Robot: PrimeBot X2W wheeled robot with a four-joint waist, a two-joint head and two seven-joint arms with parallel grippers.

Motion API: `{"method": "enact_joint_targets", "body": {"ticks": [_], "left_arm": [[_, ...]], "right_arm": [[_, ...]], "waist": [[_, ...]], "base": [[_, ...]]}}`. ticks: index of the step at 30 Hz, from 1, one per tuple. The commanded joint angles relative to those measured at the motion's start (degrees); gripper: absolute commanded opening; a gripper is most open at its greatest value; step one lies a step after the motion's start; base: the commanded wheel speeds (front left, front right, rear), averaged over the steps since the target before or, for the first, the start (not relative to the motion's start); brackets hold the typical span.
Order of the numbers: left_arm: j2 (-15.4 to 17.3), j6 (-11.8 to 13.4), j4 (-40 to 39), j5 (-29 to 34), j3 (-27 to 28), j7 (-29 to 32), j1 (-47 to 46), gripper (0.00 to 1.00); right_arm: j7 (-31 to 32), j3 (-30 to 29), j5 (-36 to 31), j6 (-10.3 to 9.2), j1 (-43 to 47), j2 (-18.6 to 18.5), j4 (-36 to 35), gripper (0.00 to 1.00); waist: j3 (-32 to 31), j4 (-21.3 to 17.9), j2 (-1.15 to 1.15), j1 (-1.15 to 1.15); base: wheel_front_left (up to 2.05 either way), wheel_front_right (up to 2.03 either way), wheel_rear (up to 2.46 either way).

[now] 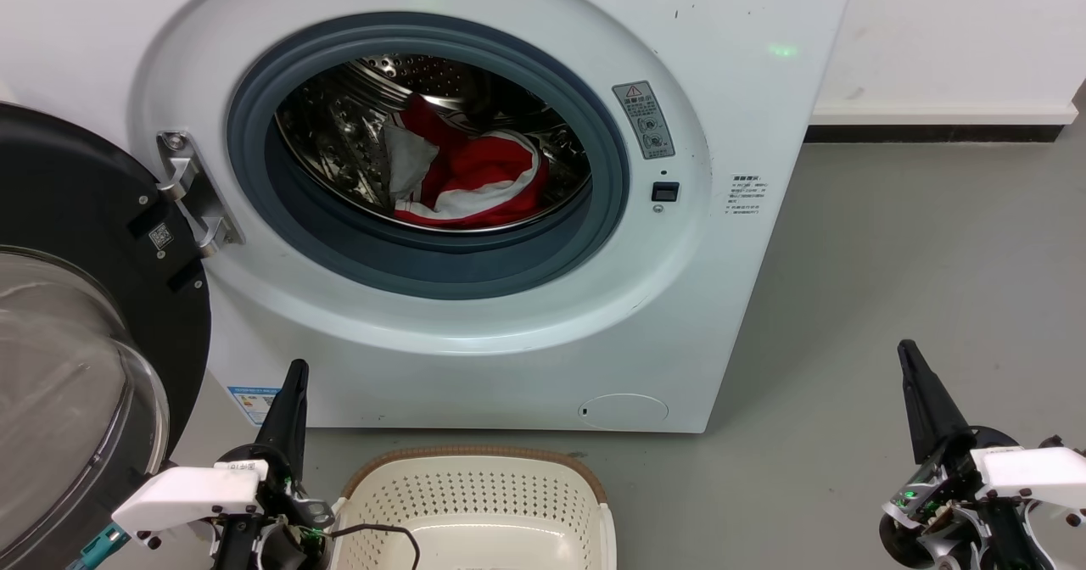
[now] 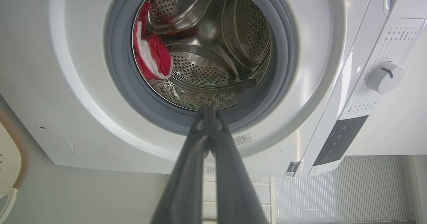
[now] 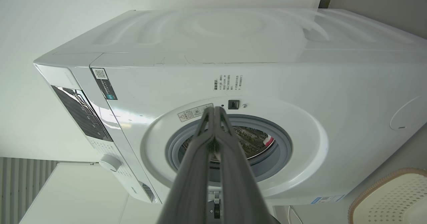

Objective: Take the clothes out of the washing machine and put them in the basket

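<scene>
Both left gripper (image 1: 297,371) and right gripper (image 1: 907,351) are pinched together, empty; soft red-and-white clothes (image 1: 475,181) at twelve o'clock must first be reached.

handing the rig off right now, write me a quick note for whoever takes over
Both shut and empty: left end effector beside the basket, right end effector well above the floor, right of the washing machine.
The door is swung open to the left.
The clothes, red and white with a greyish piece, all lie in the drum.
The basket stands in front of the machine; no clothes in the part that shows.
Done: nothing moved yet. Left: pull out every garment and drop it in the basket.
</scene>
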Motion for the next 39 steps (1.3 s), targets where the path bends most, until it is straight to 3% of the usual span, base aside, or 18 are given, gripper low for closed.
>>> {"method": "enact_joint_targets", "body": {"ticks": [1, 11, 12, 27, 39], "left_arm": [[-0.1, -0.1, 0.0, -0.1, 0.1, 0.1, -0.3, 0.0], [-0.1, -0.1, 0.0, -0.1, 0.1, 0.1, -0.3, 0.0], [0.0, 0.0, 0.0, 0.0, 0.0, 0.0, 0.0, 1.0], [-0.1, 0.0, 0.0, 1.8, -3.7, -3.6, -0.3, 1.0], [-0.1, 0.0, -3.8, 16.5, -5.0, -6.6, -1.4, 1.0]], "right_arm": [[0.0, 0.0, -0.3, 0.0, -0.7, 0.2, 0.1, 0.0], [0.0, 0.0, -0.3, 0.0, -0.7, 0.2, 0.1, 0.0], [0.0, 0.0, 0.0, 0.0, 0.0, 0.0, 0.0, 1.0], [-3.6, 2.3, -2.9, 0.0, 1.2, 0.0, -1.1, 1.0], [-6.6, 3.3, -19.9, 0.0, 1.3, 0.0, -4.3, 1.0]], "waist": [[0.0, 0.0, 0.0, 0.0], [0.0, 0.0, 0.0, 0.0], [0.0, 0.0, 0.0, 0.0], [0.1, 0.0, 0.0, 0.0], [0.2, 0.0, 0.0, 0.0]], "base": [[0.0, 0.0, 0.0], [0.0, 0.0, 0.0], [0.0, 0.0, 0.0], [0.0, 0.0, 0.0], [0.0, 0.0, 0.0]]}}
